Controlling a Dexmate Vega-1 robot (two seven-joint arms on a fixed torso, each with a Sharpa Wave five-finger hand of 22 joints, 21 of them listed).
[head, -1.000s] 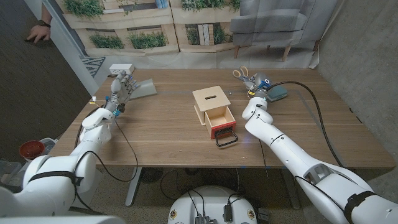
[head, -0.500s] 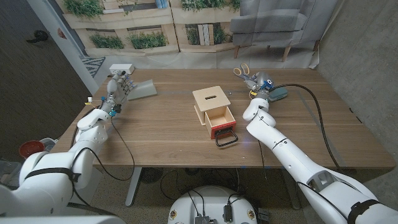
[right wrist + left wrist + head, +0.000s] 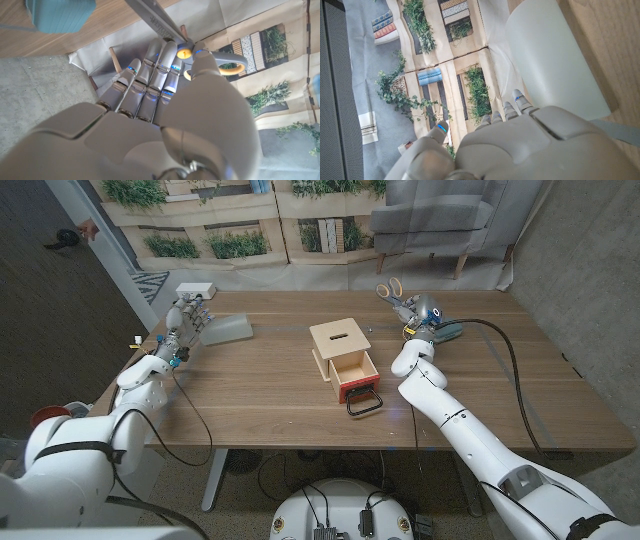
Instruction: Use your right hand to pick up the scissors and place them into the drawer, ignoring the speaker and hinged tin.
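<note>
One scissors (image 3: 391, 290), one drawer (image 3: 354, 370) (open), one speaker (image 3: 445, 330), one tin (image 3: 226, 329).

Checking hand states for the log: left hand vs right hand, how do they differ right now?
The right hand pinches the scissors and holds them above the table's far edge; the left hand holds nothing. The right hand is by the teal speaker; the left hand is beside a translucent container at the far left. Both are well away from the open drawer.

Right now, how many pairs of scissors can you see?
1. The scissors are held up in the right hand over the table's far right side, beside the teal speaker. Nothing shows inside the open drawer.
</note>
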